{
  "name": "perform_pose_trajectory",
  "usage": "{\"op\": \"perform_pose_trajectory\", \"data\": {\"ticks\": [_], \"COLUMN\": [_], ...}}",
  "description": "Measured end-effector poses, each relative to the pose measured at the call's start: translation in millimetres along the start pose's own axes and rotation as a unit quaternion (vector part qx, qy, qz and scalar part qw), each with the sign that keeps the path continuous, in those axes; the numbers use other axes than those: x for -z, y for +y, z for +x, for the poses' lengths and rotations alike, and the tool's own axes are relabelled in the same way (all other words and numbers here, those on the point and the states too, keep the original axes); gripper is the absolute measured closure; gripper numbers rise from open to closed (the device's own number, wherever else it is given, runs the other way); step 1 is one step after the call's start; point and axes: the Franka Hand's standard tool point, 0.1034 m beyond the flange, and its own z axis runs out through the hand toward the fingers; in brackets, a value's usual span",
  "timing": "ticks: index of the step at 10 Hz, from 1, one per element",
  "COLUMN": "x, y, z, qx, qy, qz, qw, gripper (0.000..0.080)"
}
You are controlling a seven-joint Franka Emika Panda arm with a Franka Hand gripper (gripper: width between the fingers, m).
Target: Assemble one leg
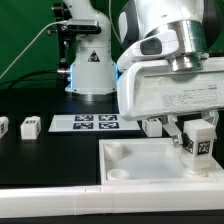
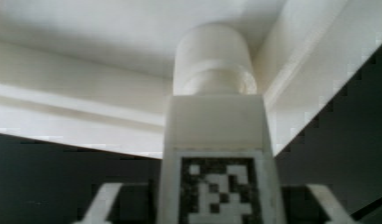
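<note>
My gripper is opening around a leg, a small white post with a black-and-white tag on its face. The leg is upright over the near corner of the large white panel, at the exterior view's right. In the wrist view the leg runs out from between the two fingers of the gripper, and its end points at the round socket in the panel's corner. I cannot tell whether the leg's end touches the panel.
The marker board lies on the black table behind the panel. Two more legs lie at the exterior view's left, and another just behind the panel. My own base stands at the back.
</note>
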Motion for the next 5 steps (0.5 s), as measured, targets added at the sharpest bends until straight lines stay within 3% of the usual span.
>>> {"op": "perform_pose_trajectory", "data": {"ticks": [1, 2, 3, 5], "x": [0.0, 0.0, 0.1, 0.4], "y": [1.1, 2.6, 3.8, 5.0], "z": [-0.2, -0.4, -0.5, -0.5], "qx": [0.0, -0.001, 0.0, 0.0], "qy": [0.0, 0.0, 0.0, -0.001], "qz": [0.0, -0.001, -0.001, -0.002], "qw": [1.0, 1.0, 1.0, 1.0], "gripper": [0.0244, 0.0244, 0.0169, 0.0156]}}
